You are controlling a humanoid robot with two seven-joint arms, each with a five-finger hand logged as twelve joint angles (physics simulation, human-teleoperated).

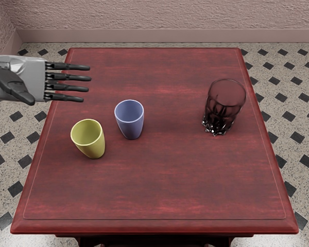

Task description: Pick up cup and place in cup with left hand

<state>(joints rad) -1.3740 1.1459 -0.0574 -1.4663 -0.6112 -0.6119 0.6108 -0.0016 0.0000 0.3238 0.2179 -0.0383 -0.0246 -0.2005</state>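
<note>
Presently our fingers (69, 66) are outstretched and grasp nothing, lying nearly parallel with slim gaps between them and the thumb apart. Our left hand (32, 77) is at the far left, over the counter's (170, 180) edge, touching neither cup. From there outward, the blue cup (131, 124) stands upright left of centre, and the yellow cup (92, 145) stands just beside it, nearer and farther left. The task doesn't tell us which goes into which. Their closeness seems our main worry: if we came in low for the blue one, the thumb or the heel of the hand could clip the yellow one and topple it. Both narrow toward the base, so a squeeze placed too low might let the cup ride up or tip. They also look alike in size, so unless we lower one straight and centred, its base could catch the other's rim and knock it over. The dark glass (225, 105), well apart on the right, seems a small risk.
</note>
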